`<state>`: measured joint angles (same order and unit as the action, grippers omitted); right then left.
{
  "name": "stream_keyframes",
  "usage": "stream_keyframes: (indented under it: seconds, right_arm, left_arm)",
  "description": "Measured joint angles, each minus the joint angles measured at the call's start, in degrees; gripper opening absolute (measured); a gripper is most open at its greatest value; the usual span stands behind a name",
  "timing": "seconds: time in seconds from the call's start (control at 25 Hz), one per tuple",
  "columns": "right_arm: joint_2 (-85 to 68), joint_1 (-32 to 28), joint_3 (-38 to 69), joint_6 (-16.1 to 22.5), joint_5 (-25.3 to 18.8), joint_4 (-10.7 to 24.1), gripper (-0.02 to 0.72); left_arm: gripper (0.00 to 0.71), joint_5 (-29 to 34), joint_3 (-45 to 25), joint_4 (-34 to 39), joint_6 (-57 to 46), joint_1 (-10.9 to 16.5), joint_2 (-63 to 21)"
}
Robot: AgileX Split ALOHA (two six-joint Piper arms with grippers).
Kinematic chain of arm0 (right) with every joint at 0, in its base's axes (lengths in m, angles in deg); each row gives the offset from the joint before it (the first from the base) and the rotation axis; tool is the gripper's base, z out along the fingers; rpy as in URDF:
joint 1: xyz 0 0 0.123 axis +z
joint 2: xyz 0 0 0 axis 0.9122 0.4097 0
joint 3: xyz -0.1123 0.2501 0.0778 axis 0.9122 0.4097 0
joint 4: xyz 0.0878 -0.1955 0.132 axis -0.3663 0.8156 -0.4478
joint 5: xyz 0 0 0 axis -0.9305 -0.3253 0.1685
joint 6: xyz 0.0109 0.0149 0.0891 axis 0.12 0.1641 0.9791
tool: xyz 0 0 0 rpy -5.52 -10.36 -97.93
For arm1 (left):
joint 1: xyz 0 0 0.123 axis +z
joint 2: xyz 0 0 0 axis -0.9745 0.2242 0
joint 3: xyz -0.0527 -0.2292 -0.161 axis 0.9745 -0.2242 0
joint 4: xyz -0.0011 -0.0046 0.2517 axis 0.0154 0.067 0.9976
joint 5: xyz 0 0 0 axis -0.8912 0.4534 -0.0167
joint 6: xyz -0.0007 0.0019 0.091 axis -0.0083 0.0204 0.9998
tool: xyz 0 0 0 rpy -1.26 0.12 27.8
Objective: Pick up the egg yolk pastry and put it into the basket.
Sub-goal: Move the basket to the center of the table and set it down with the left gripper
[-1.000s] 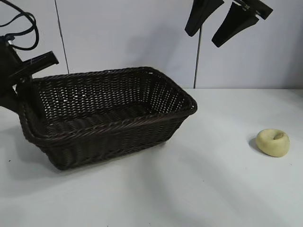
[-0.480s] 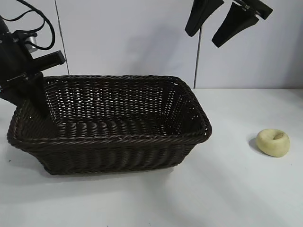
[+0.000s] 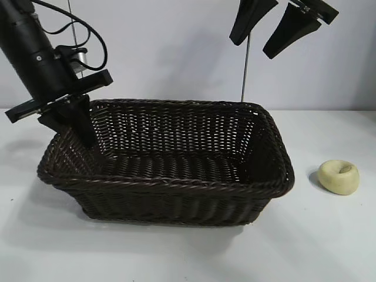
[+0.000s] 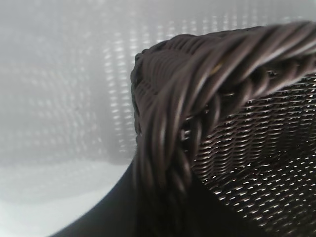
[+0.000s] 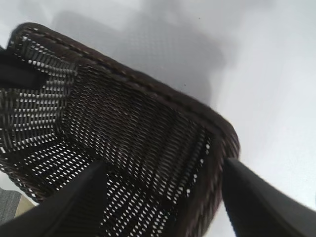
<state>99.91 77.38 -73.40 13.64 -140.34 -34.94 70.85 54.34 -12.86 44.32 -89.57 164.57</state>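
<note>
The dark-brown wicker basket [image 3: 176, 183] stands on the white table left of centre. My left gripper [image 3: 82, 126] is shut on the braided rim at the basket's left end; in the left wrist view that rim [image 4: 197, 84] curves round the basket's corner close up. A small pale-yellow egg yolk pastry [image 3: 338, 176] with a brown dimple lies on the table to the basket's right, apart from it. High above the basket's right half hangs my right gripper [image 3: 251, 49], open and empty. Its wrist view looks down on the basket's corner [image 5: 148, 89] between its fingers [image 5: 74, 207].
A pale wall with vertical seams closes the back of the table. Bare white tabletop [image 3: 329, 247] surrounds the pastry and runs along the front of the basket. The left arm's cables [image 3: 88, 44] loop above the basket's left end.
The left gripper has dragged the basket to the right and turned it, so its right end now lies closer to the pastry. The right gripper and the pastry have not moved.
</note>
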Motion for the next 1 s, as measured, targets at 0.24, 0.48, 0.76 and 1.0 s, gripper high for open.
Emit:
stream_keyframes:
  seconds: [0.24, 0.48, 0.76, 1.0]
  right_arm:
    - [0.0, 0.0, 0.0, 0.0, 0.0, 0.0, 0.486]
    - [0.0, 0.0, 0.0, 0.0, 0.0, 0.0, 0.486]
    - [0.0, 0.0, 0.0, 0.0, 0.0, 0.0, 0.486]
    - [0.0, 0.0, 0.0, 0.0, -0.1, 0.0, 0.486]
  left_arm:
    - [0.098, -0.1, 2.1, 1.0, 0.0, 0.2, 3.8]
    - [0.097, -0.1, 2.3, 1.2, 0.1, 0.3, 4.3]
    - [0.253, -0.3, 2.6, 1.1, 0.1, 0.3, 4.7]
    - [0.476, -0.1, 2.6, 1.3, 0.1, 0.3, 4.4]
